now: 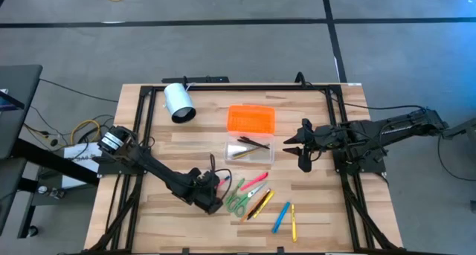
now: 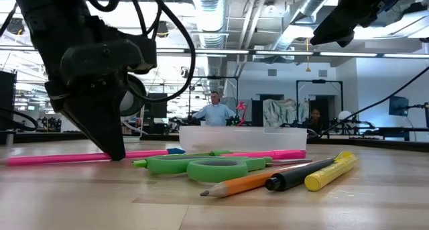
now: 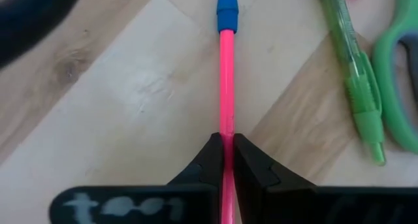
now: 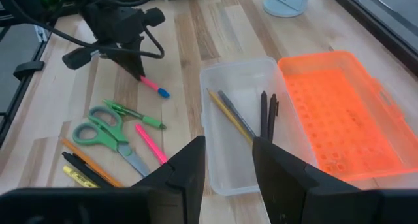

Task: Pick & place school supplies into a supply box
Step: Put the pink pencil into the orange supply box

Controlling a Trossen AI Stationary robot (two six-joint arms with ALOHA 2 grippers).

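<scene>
Wood-plank table (image 1: 186, 233) | left gripper (image 3: 226, 160) clamps pink pen (image 3: 226, 80); room: ceiling ducts (image 2: 315, 5)

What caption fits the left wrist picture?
Left gripper pinching a pink pencil lying on the table.

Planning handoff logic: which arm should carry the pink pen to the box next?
Left. The left gripper is already shut on the pink pen on the table; the right gripper hangs open beside the supply box.
</scene>
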